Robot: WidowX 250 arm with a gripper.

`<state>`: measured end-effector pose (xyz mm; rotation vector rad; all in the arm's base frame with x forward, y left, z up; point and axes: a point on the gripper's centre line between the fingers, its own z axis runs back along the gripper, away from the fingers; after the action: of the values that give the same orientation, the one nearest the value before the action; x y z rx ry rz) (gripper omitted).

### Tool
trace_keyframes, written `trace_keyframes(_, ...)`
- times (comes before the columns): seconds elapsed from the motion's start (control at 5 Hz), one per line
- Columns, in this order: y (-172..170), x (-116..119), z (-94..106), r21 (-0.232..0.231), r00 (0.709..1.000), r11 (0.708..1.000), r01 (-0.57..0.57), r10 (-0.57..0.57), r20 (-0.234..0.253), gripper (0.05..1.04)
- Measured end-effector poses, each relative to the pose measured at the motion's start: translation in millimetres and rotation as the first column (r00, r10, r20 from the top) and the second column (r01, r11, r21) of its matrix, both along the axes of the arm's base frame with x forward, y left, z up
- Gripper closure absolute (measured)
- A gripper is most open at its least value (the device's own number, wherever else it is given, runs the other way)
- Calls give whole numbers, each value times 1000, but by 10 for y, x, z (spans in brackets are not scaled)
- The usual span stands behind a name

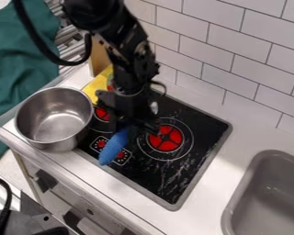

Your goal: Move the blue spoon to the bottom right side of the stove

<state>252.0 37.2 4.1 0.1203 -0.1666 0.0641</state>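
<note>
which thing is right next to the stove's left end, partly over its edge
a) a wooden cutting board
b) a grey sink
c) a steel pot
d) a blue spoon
c, the steel pot stands at the left end of the stove, overlapping its edge in this view, while the blue spoon is farther in, over the printed knobs.

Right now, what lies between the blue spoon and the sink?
In the camera view, from the blue spoon to the sink: scuffed black stovetop, its gray rim, then white counter. I see no loose object there.
</note>
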Motion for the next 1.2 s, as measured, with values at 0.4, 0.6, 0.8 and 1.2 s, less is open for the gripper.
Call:
trace_keyframes(0.4,-555,-217,147,-40,999,998,40,-40,-12,765)
trace_keyframes(0.6,-715,-323,59,-65,998,996,53,-56,-38,765)
trace_keyframes(0.8,-775,-397,-98,-92,996,995,49,-55,-69,765)
trace_keyframes(1.2,-792,-408,-311,-109,993,993,51,-63,-103,765)
